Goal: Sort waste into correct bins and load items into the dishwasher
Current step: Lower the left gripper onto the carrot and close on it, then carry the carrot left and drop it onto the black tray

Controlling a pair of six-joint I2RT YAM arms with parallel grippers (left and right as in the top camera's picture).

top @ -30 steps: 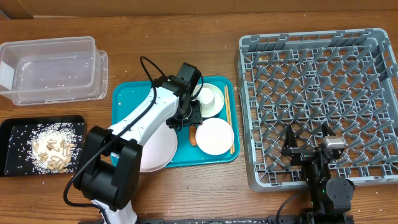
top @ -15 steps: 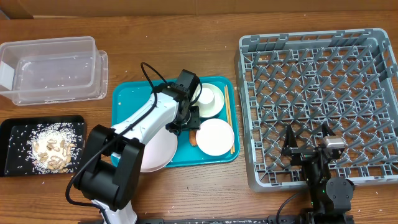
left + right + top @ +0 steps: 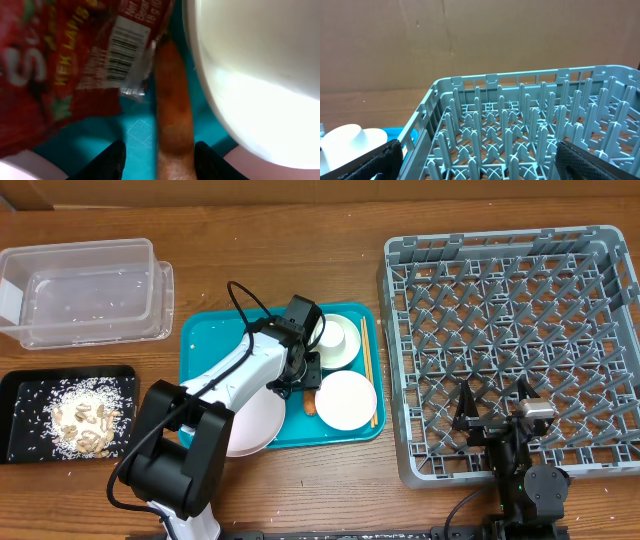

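Observation:
In the left wrist view my left gripper [image 3: 160, 152] stands low over the teal tray, astride the small orange carrot-like stick [image 3: 172, 100]. The right finger [image 3: 210, 160] is against the stick; a strip of teal still shows between it and the left finger [image 3: 107, 162]. The red shiny wrapper [image 3: 50, 60] lies just beyond, at upper left. The small white plate [image 3: 250, 75] is close on the right. From overhead, the left gripper [image 3: 303, 375] is at the tray's middle and the stick [image 3: 310, 402] pokes out beside the small plate [image 3: 346, 399]. My right gripper [image 3: 497, 412] is open over the dish rack [image 3: 510, 330].
The teal tray [image 3: 200, 340] also holds the large plate [image 3: 255, 420], a white bowl with a cup [image 3: 338, 340] and chopsticks [image 3: 366, 360]. The clear tub [image 3: 85, 290] stands at the back left. The black tray [image 3: 20, 390] in front of it holds rice and scraps [image 3: 85, 420].
The left gripper has shifted slightly down the tray toward the stick and its jaws have narrowed around it. The right arm has not moved.

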